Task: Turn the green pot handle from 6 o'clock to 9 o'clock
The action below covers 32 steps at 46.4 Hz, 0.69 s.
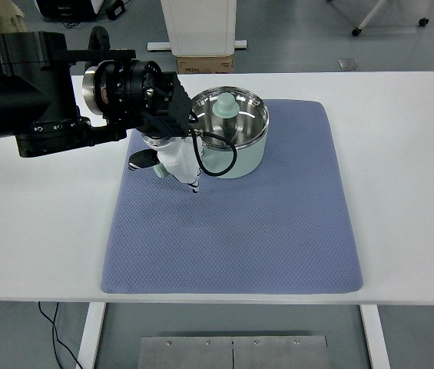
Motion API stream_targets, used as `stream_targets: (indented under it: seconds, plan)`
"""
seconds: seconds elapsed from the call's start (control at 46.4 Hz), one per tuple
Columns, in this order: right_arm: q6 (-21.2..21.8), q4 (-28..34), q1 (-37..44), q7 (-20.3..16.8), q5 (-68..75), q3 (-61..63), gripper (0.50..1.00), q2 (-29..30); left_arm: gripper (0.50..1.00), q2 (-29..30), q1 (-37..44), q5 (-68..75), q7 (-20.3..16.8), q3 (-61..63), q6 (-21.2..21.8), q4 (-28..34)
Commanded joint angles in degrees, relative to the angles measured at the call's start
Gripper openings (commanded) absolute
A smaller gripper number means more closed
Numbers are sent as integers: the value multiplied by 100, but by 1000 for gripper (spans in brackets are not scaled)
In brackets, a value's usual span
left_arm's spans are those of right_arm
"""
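A pale green pot (240,157) with a glass lid and a green knob (225,106) stands at the far edge of a blue mat (263,231). My left hand (177,163) hangs at the pot's front-left side, close against its wall. Its white fingers (189,175) slant down toward the mat and hold nothing that I can see. The pot's handle is mostly hidden under the hand and wrist, but its pale green end shows between the fingers. A short dark piece (141,160) sticks out to the left of the hand.
The white table (401,177) carries only the mat and the pot. My bulky black left forearm (40,92) covers the table's far left corner. A cardboard box (205,63) and a white stand sit on the floor beyond the far edge.
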Motion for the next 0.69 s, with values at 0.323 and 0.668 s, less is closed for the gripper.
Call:
stream_targets:
  seconds: [0.323, 0.668]
  plan:
    - [0, 0, 0, 0, -2, 0, 1000, 0, 1000, -80, -51, -1, 0, 436, 0, -22]
    - [0, 0, 0, 0, -2, 0, 1000, 0, 1000, -80, -103, -1, 0, 472, 0, -4]
